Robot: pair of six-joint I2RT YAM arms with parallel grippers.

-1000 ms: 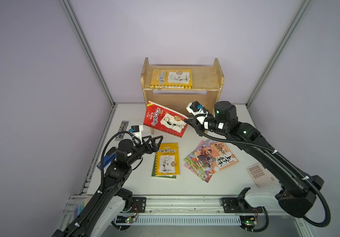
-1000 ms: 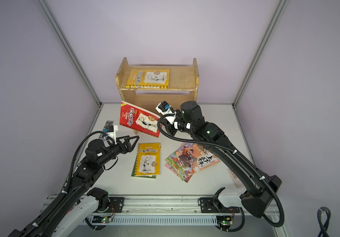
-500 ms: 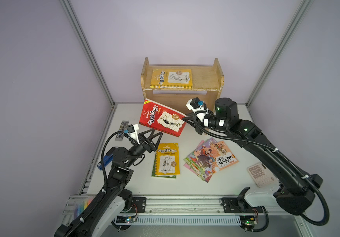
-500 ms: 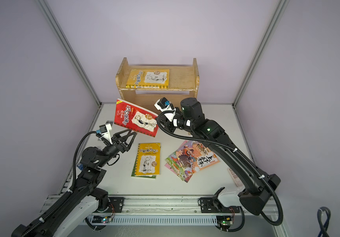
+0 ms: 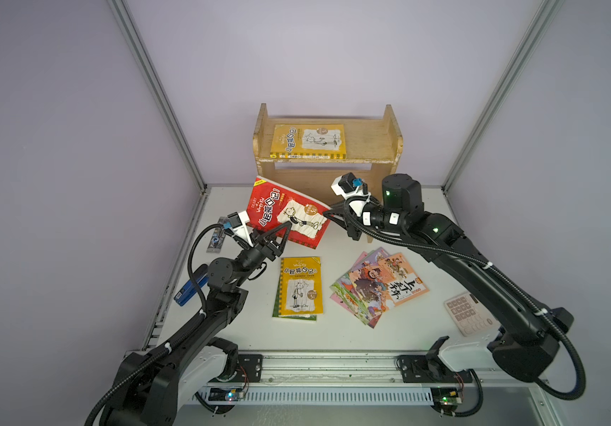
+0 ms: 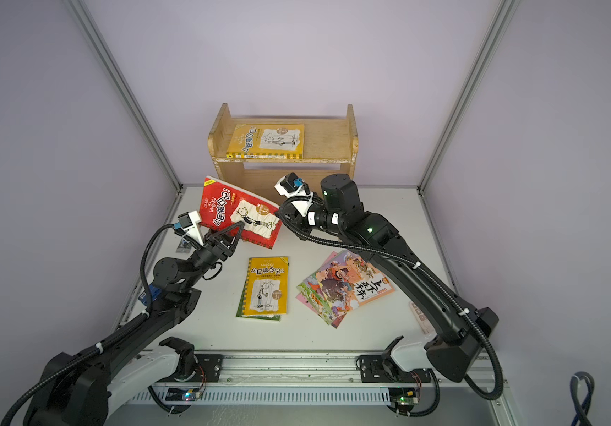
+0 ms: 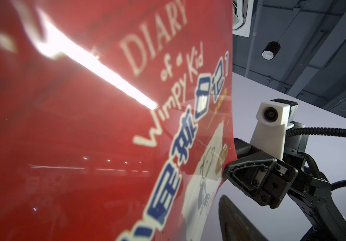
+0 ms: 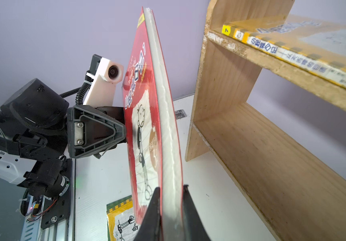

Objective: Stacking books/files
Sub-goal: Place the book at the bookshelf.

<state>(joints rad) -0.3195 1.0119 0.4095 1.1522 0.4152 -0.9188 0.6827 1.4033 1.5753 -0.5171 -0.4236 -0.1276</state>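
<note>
The arms are black, with ribbed cables strapped on by white ties. Wrist cameras are white — small lights glow green.

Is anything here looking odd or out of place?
Yes: the red book hangs tilted in mid-air before the wooden shelf, pinched at one edge by the right hand and bowing, with the left hand at its cover. The thin cartoon books lie fanned out crookedly.

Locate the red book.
In both top views the red book hangs tilted left of centre before the wooden shelf, pinched by the right gripper.
</note>
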